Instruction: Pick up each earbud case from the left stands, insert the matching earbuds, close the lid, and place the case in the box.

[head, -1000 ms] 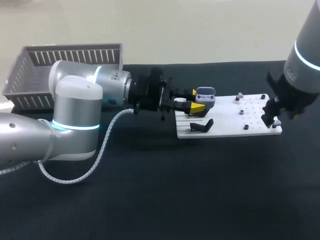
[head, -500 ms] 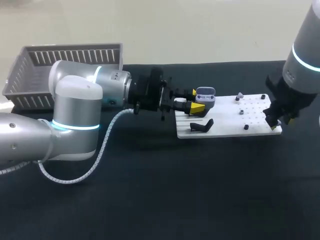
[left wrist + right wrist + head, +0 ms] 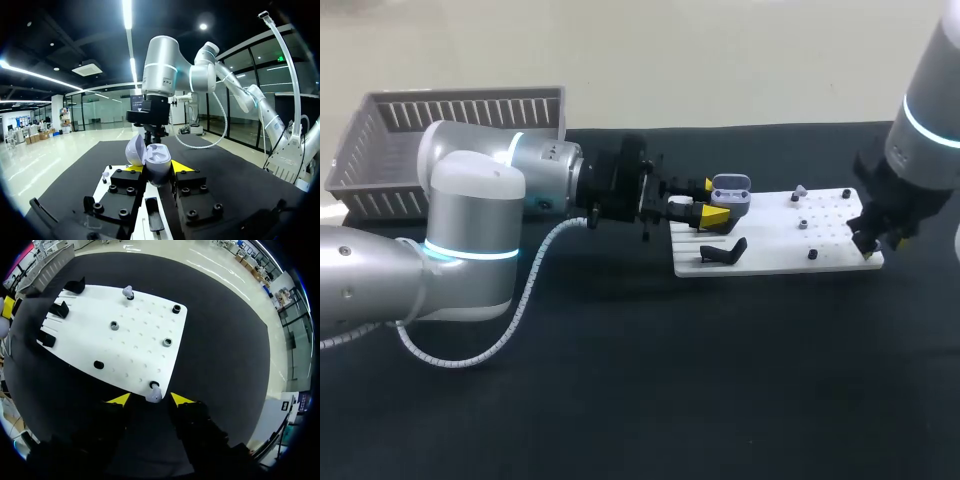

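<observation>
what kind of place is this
Probably a robotics test bench: the left gripper holds an open earbud case, the right gripper hovers at a white pegboard of earbud stands, and a grey basket sits nearby.

One case [image 3: 155, 162], two earbuds [image 3: 128, 290], one box [image 3: 470, 97], one board [image 3: 775, 252], seemingly three black stands [image 3: 59, 308].

The left arm [image 3: 470, 210], at 9 o'clock in the head view, is silver-grey with round joints, a cyan ring and a white ribbed cable [image 3: 523, 295]. The left gripper [image 3: 711, 200] is black with yellow tips. The right arm [image 3: 928, 110], at 2 o'clock, carries the same ring.
</observation>
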Controlling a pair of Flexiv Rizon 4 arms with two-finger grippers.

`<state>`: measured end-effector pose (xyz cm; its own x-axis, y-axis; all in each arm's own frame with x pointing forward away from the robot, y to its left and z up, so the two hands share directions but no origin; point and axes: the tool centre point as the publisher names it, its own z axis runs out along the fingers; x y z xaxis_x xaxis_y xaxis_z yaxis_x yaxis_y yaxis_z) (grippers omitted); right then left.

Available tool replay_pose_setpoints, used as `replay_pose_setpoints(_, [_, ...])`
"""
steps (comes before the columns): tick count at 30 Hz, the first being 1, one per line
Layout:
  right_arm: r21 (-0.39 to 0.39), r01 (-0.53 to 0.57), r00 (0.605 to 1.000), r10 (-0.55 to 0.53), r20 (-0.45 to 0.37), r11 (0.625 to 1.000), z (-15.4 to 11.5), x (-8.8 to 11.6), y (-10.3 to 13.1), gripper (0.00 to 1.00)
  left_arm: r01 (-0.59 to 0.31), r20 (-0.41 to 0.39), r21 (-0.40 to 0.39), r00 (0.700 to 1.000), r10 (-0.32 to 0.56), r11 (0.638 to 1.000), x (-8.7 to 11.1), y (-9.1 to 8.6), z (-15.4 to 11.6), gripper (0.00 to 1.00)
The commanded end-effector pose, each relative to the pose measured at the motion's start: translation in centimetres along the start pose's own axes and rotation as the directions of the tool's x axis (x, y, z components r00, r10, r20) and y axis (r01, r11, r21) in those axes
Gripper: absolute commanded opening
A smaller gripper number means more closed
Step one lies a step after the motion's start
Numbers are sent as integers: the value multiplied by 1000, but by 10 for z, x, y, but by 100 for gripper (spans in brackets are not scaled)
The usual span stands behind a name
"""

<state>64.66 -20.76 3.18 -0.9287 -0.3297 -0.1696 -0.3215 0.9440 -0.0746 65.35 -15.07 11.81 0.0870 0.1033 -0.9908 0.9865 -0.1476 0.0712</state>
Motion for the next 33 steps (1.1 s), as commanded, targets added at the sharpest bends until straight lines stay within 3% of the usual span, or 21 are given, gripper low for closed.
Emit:
replay_pose_setpoints(1, [0,-9,1000,9,15,1000,4,1,-2,47,-2,3,-2,1000,2,1000,1,0,0,0])
replay_pose_setpoints(33, [16,-38,999,38,20,999,10,-3,1,31,-2,3,-2,1000,2,1000,1,0,0,0])
